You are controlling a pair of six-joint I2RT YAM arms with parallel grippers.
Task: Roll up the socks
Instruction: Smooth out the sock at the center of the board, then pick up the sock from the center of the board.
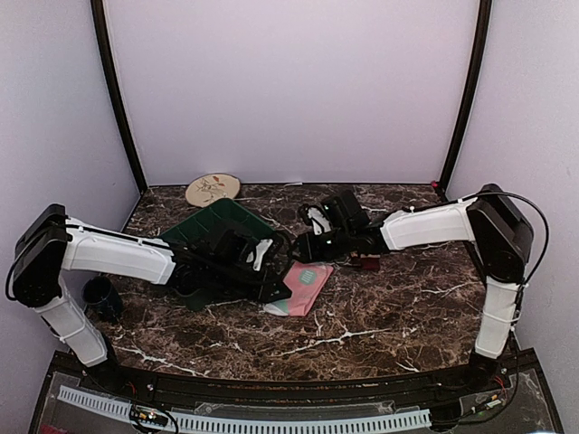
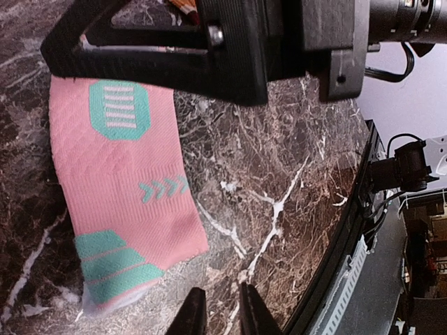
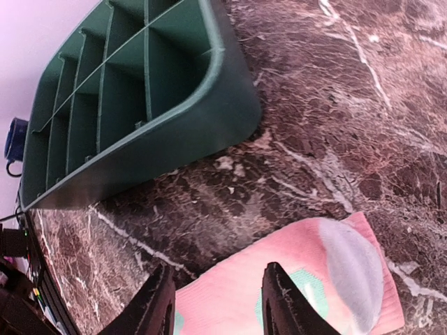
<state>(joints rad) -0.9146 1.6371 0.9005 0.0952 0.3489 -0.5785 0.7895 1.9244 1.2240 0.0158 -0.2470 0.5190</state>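
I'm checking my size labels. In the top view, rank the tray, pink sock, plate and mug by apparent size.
1. tray, largest, though the left arm hides part.
2. pink sock and plate look alike; the plate lies farther back, so I won't rank them.
3. mug, smallest.

This looks like a robotics lab booth, not anyone's home. Plain pale walls (image 1: 289, 81) and black poles (image 1: 116, 99) box in a marble-patterned table (image 1: 389, 316). Two white robot arms (image 1: 118, 255) are bolted at its near edge, loose cables (image 1: 536, 212) trail about, and a slotted cable strip (image 1: 271, 421) runs along the front.
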